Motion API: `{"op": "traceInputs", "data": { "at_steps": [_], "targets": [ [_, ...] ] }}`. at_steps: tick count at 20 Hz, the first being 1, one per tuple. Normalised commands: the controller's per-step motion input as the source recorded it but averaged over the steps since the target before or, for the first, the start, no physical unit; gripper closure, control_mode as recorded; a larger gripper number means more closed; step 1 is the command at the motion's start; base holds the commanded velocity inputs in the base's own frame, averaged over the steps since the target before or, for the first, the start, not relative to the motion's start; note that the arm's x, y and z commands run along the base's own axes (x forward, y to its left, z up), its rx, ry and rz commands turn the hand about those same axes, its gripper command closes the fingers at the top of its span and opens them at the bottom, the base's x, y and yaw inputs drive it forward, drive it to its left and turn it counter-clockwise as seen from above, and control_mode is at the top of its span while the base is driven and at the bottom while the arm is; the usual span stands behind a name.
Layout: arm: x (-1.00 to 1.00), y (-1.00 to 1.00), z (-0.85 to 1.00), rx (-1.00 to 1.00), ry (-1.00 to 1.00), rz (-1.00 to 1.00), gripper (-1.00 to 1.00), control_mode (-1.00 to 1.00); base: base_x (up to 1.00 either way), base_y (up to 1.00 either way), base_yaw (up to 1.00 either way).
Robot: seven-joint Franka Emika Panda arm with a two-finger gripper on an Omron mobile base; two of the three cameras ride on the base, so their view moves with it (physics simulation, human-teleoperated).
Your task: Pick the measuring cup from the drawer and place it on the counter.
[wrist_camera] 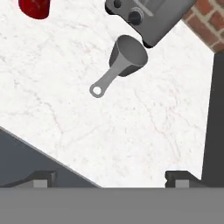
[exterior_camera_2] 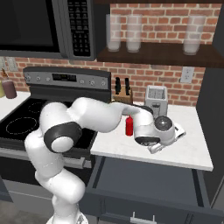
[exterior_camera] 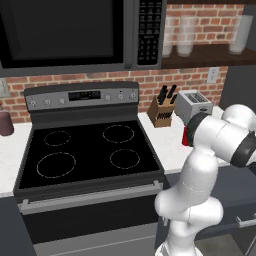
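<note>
The measuring cup [wrist_camera: 127,56], a small grey metal cup, rests on the white counter [wrist_camera: 65,87] just in front of the toaster [wrist_camera: 148,15]. Its long handle points back toward the counter's front edge. My gripper [wrist_camera: 111,178] hovers above the counter near that edge. It is open, its fingertips [wrist_camera: 43,178] are wide apart, and nothing is between them; the cup lies well clear of them. The dark grey drawer [exterior_camera_2: 148,183] below the counter [exterior_camera_2: 192,153] stands pulled out, and its inside looks bare. My hand [exterior_camera_2: 159,131] is over the counter, right of the red bottle [exterior_camera_2: 129,125].
The red bottle [wrist_camera: 35,8] stands on the counter left of the cup. A knife block [exterior_camera_2: 122,94] and the toaster [exterior_camera_2: 155,98] sit against the brick wall. The black stovetop [exterior_camera: 85,150] lies to the left, and a dark tall cabinet [exterior_camera_2: 210,109] bounds the counter on the right.
</note>
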Motion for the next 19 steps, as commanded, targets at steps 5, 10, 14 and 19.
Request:
{"op": "traceInputs", "data": {
  "at_steps": [5,10,14,19],
  "targets": [
    [-0.66,0.96,0.96,0.0,0.02,0.0,-1.0,-1.0,0.0,0.0,0.0],
    [-0.65,1.0,0.73,0.01,0.04,-0.08,-1.0,-1.0,0.0,0.0,0.0],
    [-0.39,1.0,0.71,0.03,0.21,-0.11,-1.0,-1.0,0.0,0.0,0.0],
    [-0.1,0.85,0.48,0.16,0.51,-0.02,-1.0,-1.0,0.0,0.0,0.0]
  ]
}}
